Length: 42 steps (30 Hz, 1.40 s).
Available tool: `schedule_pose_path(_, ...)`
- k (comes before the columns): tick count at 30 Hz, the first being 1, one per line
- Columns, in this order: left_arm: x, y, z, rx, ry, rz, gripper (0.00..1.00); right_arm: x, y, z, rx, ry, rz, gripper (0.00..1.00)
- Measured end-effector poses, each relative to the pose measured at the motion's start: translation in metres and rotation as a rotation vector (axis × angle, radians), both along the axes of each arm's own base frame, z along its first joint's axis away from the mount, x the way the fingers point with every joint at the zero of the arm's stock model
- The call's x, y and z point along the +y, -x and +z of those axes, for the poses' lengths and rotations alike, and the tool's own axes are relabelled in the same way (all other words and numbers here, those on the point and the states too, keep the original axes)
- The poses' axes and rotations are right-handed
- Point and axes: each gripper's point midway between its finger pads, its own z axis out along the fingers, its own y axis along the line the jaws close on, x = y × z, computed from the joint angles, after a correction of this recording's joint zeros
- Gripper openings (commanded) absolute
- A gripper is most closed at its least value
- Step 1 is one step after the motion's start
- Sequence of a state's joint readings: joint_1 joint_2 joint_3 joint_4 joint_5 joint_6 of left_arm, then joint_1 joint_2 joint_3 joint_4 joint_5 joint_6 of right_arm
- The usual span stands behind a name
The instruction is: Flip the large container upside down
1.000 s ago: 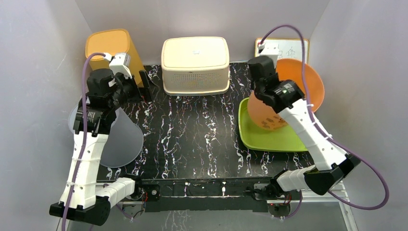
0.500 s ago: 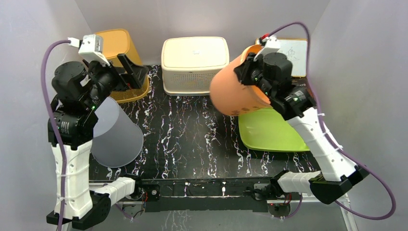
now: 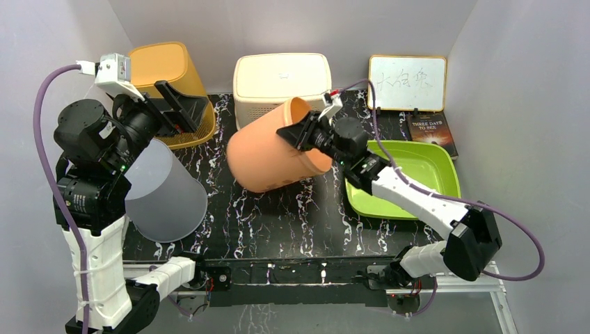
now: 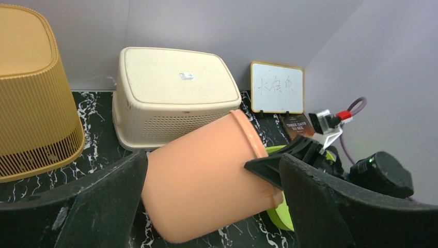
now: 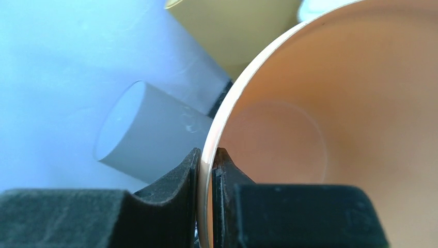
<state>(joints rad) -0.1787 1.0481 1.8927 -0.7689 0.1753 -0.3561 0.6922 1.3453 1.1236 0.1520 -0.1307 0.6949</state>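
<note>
Right gripper [image 5: 206, 161] is clamped tight on the thin rim of the orange container [image 3: 275, 149], one finger inside, one outside. The container is tipped on its side at centre frame in the top view, mouth toward upper right. Cannot tell if its base touches the black table [image 3: 278, 209].

Left gripper [image 3: 182, 106], upper left: jaws wide, holding nothing.

Risk: with a one-edge pinch and the whole body overhanging, it may pivot or slip out mid-turn. The cream basket [image 3: 282, 90] sits just behind, and a swing could clip it.
</note>
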Motion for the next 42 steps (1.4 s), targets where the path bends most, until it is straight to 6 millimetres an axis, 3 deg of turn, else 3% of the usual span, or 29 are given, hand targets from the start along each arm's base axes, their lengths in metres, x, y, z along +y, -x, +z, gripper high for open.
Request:
schedule_pose_path(5,0.000,0.002,-0.003,0.013,-0.002,0.000,0.98,0.027,0.023,-0.022,0.035,-0.187,0.069,0.00)
schedule_pose_path(12,0.000,0.001,-0.005,0.019,-0.004,0.000,0.98,0.052,0.017,-0.057,0.104,-0.407,0.092,0.00)
schedule_pose_path(21,0.000,-0.006,-0.012,0.042,-0.020,0.002,0.98,0.049,0.005,-0.099,0.254,-0.723,0.080,0.00)
schedule_pose_path(27,0.000,-0.015,-0.023,0.076,-0.042,0.007,0.98,0.021,-0.018,-0.113,0.350,-0.807,0.017,0.01)
schedule_pose_path(34,-0.001,-0.025,-0.038,0.113,-0.064,0.007,0.98,-0.051,-0.054,-0.141,0.409,-0.834,-0.139,0.03)
schedule_pose_path(38,-0.002,-0.031,-0.048,0.138,-0.069,0.006,0.98,-0.077,-0.060,-0.155,0.450,-0.852,-0.202,0.03)
schedule_pose_path(42,-0.003,-0.036,-0.057,0.159,-0.073,0.005,0.98,-0.086,-0.056,-0.153,0.439,-0.839,-0.203,0.03)
